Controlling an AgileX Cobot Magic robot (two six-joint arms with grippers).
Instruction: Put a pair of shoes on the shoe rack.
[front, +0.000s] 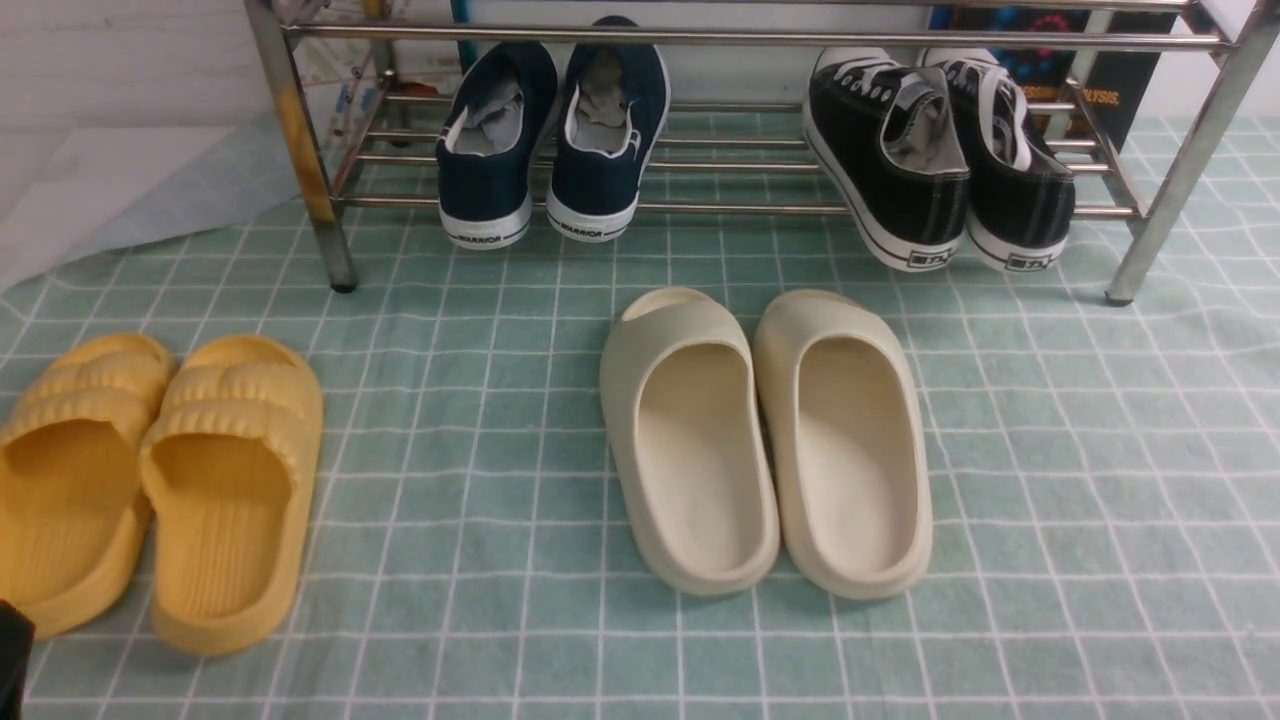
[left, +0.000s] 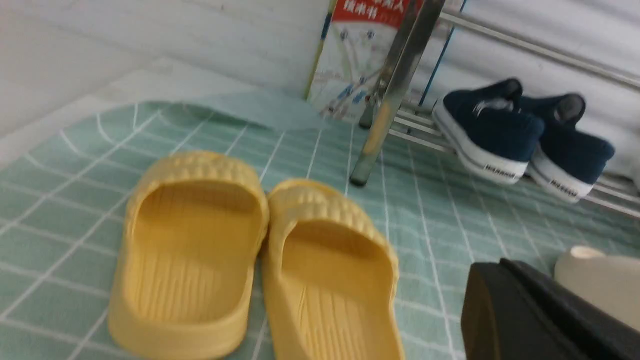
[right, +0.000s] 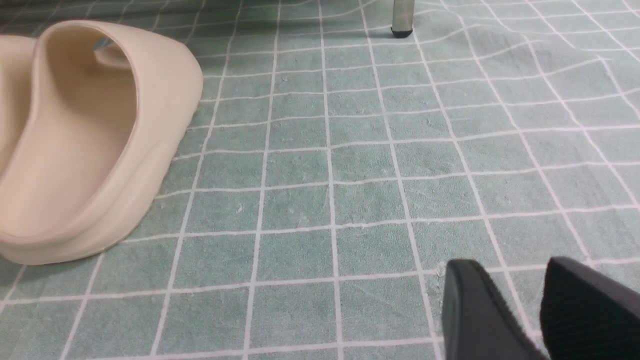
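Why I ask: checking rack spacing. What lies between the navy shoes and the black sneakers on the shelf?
Nothing: between the navy shoes and black sneakers, only bare shoe rack bars show, front view.

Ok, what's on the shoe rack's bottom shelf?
On the shoe rack sit the navy slip-on sneakers left and black lace-up sneakers right, heels outward. The top bar hides their toes.

Sitting in view: two navy slip-on sneakers, two black lace-up sneakers, two cream slides, two yellow slides, one chrome shoe rack.
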